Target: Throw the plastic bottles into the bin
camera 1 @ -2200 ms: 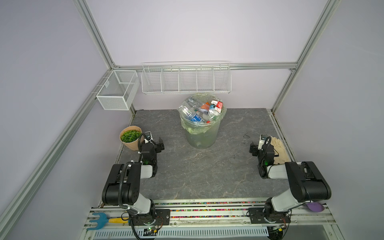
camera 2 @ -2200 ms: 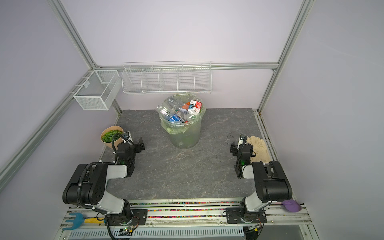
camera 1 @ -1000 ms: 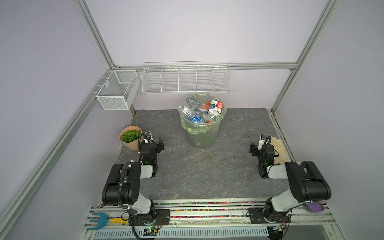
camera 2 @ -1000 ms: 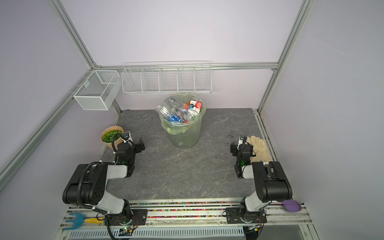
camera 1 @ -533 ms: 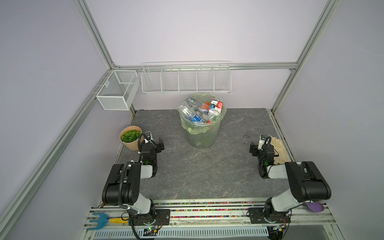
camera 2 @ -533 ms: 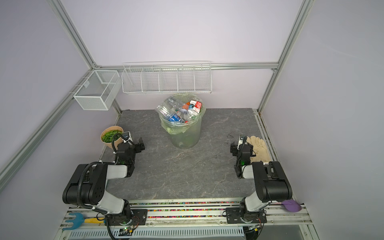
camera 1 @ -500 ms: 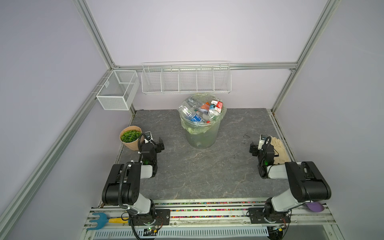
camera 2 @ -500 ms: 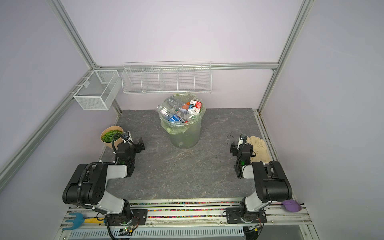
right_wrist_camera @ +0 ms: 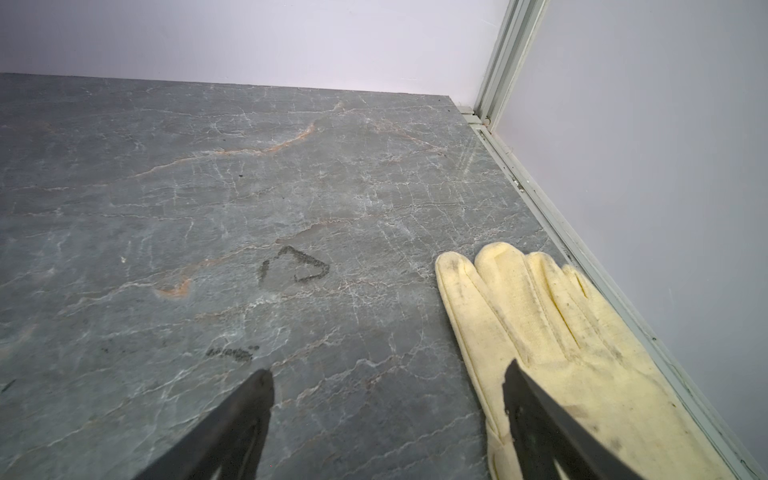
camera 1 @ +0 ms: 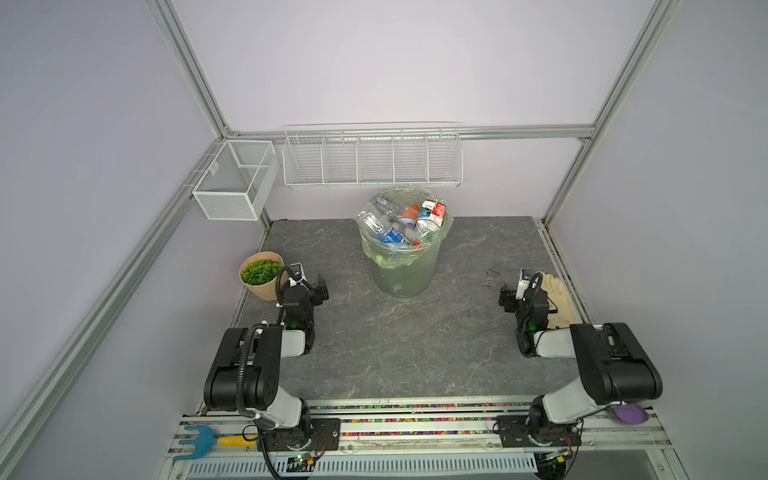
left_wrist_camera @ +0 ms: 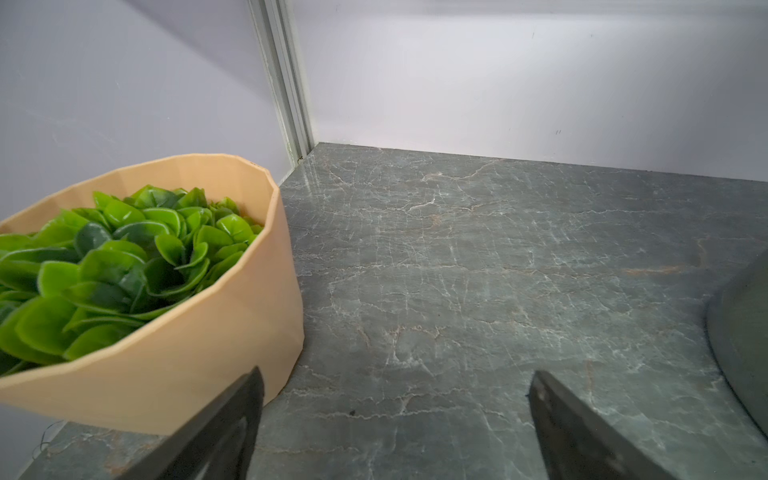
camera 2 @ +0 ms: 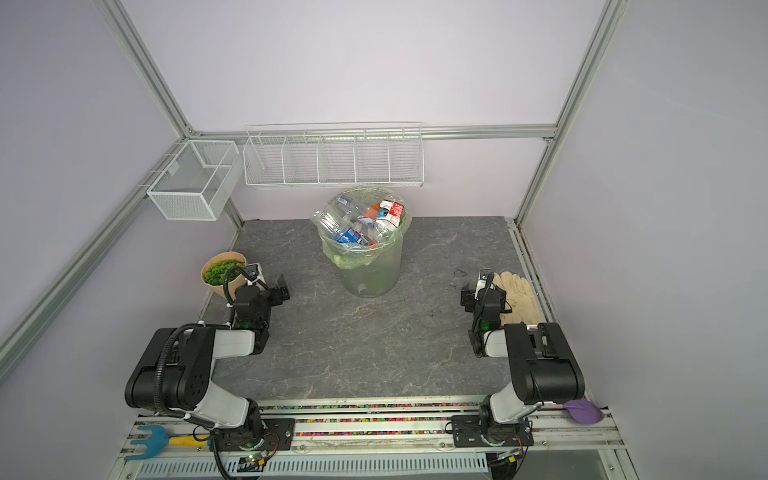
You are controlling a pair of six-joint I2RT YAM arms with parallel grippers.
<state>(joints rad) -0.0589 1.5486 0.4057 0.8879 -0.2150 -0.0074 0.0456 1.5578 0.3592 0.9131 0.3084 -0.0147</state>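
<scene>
Bottles point(camera 1: 400, 222), mostly clear plastic with blue, red and white labels, are lying heaped inside the bin point(camera 1: 401, 276), filling it to the rim, where the pale green liner bag point(camera 1: 390, 259) is folding over the edge. The bin is standing upright toward the back of the grey marbled tabletop point(camera 1: 395, 353), just in front of the long white wire basket point(camera 1: 372, 160) that is hanging on the rear wall. A smaller white mesh basket point(camera 1: 235, 183) is hanging on the side wall, left of the bin and higher.

Left of the bin and nearer the arm bases, the left gripper point(left_wrist_camera: 395, 380) is hovering low over the tabletop, its jaws spread wide with nothing between them. One finger is showing in front of the tan plant pot point(left_wrist_camera: 187, 353) of green leaves; whether it is touching the pot cannot be told.

Right of the bin, about as far out, the right gripper point(right_wrist_camera: 388, 372) is hovering low too, jaws standing wide and empty. On its side away from the bin, a pale yellow glove point(right_wrist_camera: 552, 332) is lying flat by the right wall. A dark triangular smudge point(right_wrist_camera: 295, 266) is marking the tabletop ahead of that gripper.
</scene>
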